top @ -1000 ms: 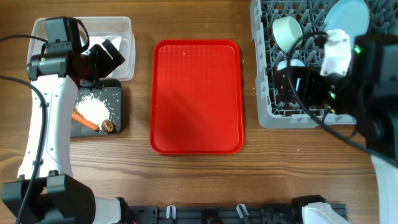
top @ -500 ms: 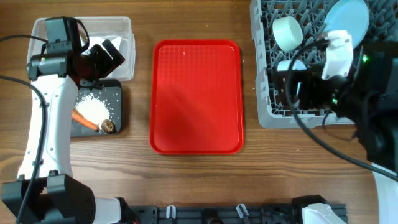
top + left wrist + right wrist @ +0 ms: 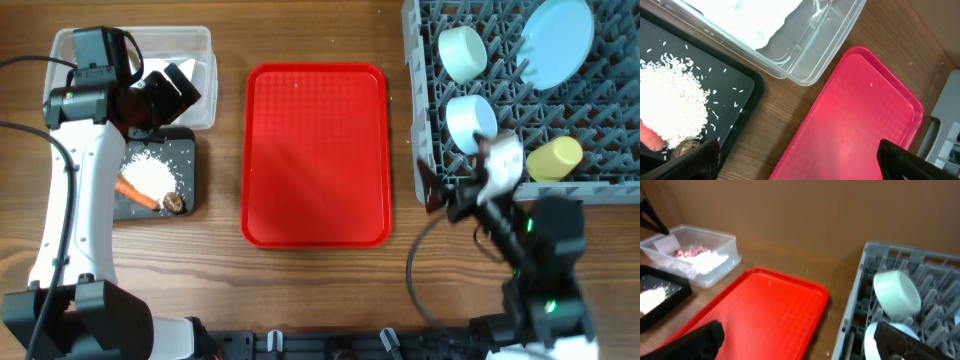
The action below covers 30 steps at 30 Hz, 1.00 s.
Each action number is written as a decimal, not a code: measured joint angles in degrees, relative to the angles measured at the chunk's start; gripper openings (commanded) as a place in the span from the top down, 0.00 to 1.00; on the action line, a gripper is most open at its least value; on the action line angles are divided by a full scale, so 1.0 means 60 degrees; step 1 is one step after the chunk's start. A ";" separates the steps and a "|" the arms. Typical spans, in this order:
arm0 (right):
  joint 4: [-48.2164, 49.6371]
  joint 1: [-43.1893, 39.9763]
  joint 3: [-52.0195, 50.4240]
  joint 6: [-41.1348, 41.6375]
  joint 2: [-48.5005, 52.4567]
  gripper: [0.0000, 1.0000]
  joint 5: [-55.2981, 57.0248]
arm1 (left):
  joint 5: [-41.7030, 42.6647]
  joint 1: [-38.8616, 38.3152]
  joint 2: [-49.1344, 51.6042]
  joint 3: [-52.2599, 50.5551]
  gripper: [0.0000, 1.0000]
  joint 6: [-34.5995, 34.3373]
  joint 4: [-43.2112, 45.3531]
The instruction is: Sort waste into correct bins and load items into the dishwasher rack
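Wrapper (image 3: 687, 253) in tub (image 3: 721, 266) shown only by right wrist, cup (image 3: 553, 157) also overhead, left gripper (image 3: 797, 160) and right gripper (image 3: 797, 340) released.

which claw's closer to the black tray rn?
Left. The left claw hovers by the black tray's far edge; the right claw is beyond the red tray, by the rack.

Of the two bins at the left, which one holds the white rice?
The shallow black tray; the rice lies in it beside the carrot piece. The clear tub has none.

Free room lies above red tray (image 3: 315, 150), beside dishwasher rack (image 3: 418, 90).
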 measured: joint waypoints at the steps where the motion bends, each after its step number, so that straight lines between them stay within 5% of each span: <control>1: 0.0302 0.0000 -0.0510 0.0000 -0.0463 0.00 0.0000 | -0.0004 0.0000 0.0000 0.0000 0.00 -0.0004 0.0004; 4: 0.0849 0.0000 -0.2277 0.0000 -0.2310 0.00 0.0087 | 0.0000 0.0000 0.0000 0.0000 0.00 -0.0004 0.0004; 13: 0.0994 -0.0342 -0.4149 0.0000 -0.4273 0.00 0.0514 | 0.0000 0.0000 0.0000 0.0004 0.00 -0.0004 0.0004; 30: 0.1242 -0.0401 -0.4710 -0.0004 -0.5311 0.00 0.1184 | 0.0000 0.0000 0.0000 0.0004 0.00 -0.0004 0.0004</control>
